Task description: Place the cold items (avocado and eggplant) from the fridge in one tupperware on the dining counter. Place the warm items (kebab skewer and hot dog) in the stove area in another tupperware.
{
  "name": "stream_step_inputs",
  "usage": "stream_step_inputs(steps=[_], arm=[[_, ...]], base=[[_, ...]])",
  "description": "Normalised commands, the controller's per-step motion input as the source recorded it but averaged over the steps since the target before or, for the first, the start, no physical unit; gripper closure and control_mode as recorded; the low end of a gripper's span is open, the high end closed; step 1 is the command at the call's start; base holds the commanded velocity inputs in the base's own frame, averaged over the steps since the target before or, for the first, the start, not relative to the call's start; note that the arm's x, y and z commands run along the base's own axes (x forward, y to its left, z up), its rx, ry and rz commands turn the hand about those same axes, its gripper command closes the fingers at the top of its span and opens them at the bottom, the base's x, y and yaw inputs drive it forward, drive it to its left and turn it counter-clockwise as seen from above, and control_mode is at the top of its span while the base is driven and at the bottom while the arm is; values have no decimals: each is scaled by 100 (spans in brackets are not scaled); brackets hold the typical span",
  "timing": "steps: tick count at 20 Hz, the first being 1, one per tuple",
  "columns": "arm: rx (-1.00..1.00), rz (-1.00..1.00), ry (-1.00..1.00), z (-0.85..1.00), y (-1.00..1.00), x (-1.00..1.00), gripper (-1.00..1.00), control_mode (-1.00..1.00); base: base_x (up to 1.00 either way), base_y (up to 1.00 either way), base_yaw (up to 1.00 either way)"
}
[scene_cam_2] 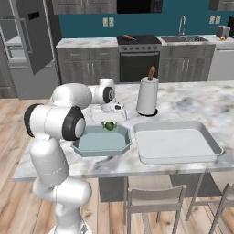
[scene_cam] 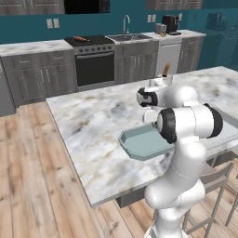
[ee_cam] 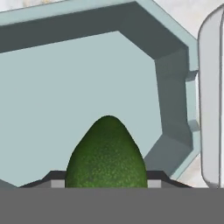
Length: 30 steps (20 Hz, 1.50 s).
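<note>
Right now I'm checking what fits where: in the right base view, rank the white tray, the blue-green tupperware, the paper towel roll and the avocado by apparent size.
1. White tray
2. Blue-green tupperware
3. Paper towel roll
4. Avocado

Avocado (ee_cam: 106,155) base cut by hand view's bottom edge; arm hides blue tupperware's (scene_cam: 139,144) right side.

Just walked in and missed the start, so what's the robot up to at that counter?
The white arm holds an avocado in its pincer, shut on it, just above the pale blue tupperware on the marble dining counter. No other food shows in that container. A larger white tray sits beside it, and a paper towel roll stands behind.
</note>
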Motion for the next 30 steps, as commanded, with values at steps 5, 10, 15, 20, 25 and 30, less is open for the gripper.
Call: stream_step_inputs(steps=[5,10,15,20,25,30], arm=[[3,13,0,-29,0,16,100,-100],[18,13,0,-14,-9,14,100,-100],[14,9,0,-19,-9,1,100,-100],[1,0,4,-37,-2,0,100,-100],[0,0,4,-43,0,0,100,-100],[0,0,0,-20,0,0,100,-100]], base=[[0,0,0],[0,0,0],[0,0,0],[0,0,0],[0,0,0],[0,0,0]])
